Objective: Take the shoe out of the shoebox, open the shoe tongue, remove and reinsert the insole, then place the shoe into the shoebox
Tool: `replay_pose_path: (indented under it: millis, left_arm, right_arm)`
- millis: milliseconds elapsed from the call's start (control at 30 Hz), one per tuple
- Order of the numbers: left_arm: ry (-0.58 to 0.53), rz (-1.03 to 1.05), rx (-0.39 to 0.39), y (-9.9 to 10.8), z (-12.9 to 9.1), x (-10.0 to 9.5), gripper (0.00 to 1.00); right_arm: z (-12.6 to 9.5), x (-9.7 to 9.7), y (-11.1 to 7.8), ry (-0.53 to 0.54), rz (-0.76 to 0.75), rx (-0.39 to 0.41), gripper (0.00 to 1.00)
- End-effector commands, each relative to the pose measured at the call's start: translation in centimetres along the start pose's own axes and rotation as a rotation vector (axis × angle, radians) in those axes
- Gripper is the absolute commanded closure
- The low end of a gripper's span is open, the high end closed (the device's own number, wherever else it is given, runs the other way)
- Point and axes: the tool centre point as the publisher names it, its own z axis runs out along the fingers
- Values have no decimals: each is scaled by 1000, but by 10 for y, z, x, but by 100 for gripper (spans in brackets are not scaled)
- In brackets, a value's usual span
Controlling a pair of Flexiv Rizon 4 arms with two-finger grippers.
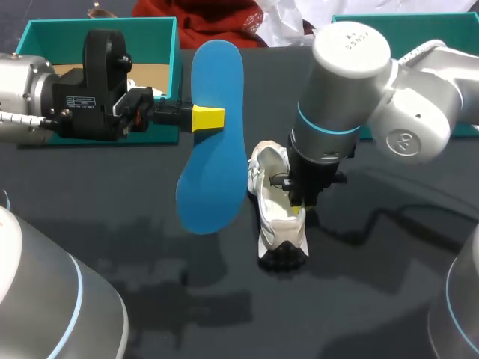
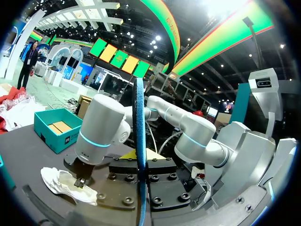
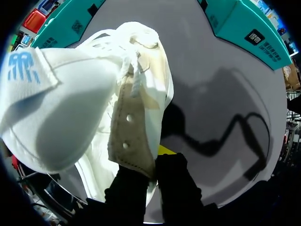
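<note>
My left gripper is pinched shut on the edge of the blue insole, holding it in the air next to the teal shoebox. My right gripper is clamped on the rim of the white shoe. The shoe rests on the dark table, just beside the insole.

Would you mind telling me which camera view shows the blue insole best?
The head view: the blue insole shows its whole flat outline, pinched by the left gripper. The left wrist view catches it only edge-on, a thin strip. The right wrist view shows only the shoe, no insole.
</note>
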Motion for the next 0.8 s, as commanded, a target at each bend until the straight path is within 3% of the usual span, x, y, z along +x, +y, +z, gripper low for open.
replay_pose_path:
  millis: [33,800]
  left_arm:
    - [0,0,1,1,2,-1,100]
    - [0,0,1,1,2,-1,100]
  right_arm:
    - [6,2,-2,16,6,-4,100]
    - [31,9,-11,53,-6,-4,100]
